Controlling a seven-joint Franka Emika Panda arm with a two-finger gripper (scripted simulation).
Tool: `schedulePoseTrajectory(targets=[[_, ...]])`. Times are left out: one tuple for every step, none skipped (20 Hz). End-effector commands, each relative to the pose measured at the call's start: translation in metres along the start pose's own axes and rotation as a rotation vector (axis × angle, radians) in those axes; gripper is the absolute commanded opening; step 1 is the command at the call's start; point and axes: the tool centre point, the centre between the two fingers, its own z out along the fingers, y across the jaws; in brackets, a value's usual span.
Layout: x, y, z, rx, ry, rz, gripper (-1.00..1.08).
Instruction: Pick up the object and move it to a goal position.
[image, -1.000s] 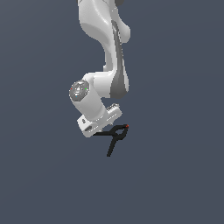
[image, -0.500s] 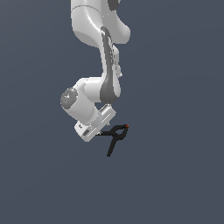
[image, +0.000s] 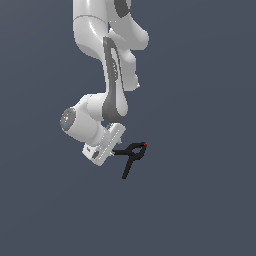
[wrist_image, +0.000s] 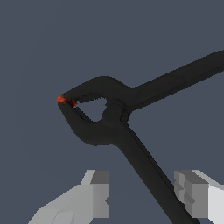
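Just one clamp (wrist_image: 114, 117) handle runs between the parted pincer (wrist_image: 142, 197) fingers.

In the exterior view the arm (image: 107, 55) comes down from the top, and its end effector (image: 116, 152) sits at its lower end, pointing toward the exterior view's right. The clamp (image: 132, 156) lies just beside it on that side. One handle reaches back to the end effector, the other slants downward, and the clamp's tip (image: 145, 144) points away to the exterior view's right. In the wrist view one handle passes between the two fingers (wrist_image: 97, 192).
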Motion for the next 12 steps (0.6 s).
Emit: schedulePoseTrajectory(targets=[[-0.003,0.003,0.002,0.019,0.021,-0.047,0.28],[-0.005,0.004,0.003,0.026,0.030,-0.065,0.28],[-0.006,0.005,0.003,0.032,0.039,-0.083,0.28],[-0.008,0.006,0.004,0.039,0.049,-0.102,0.28],[-0.009,0.007,0.005,0.045,0.058,-0.120,0.28],[-0.010,0.008,0.005,0.051,0.068,-0.138,0.28],[-0.011,0.009,0.006,0.056,0.078,-0.157,0.28],[-0.013,0.010,0.006,0.062,0.089,-0.175,0.28],[-0.014,0.011,0.007,0.067,0.100,-0.194,0.28],[-0.015,0.012,0.007,0.072,0.110,-0.212,0.28],[-0.017,0.013,0.008,0.076,0.122,-0.231,0.28],[-0.018,0.014,0.008,0.080,0.133,-0.249,0.28]])
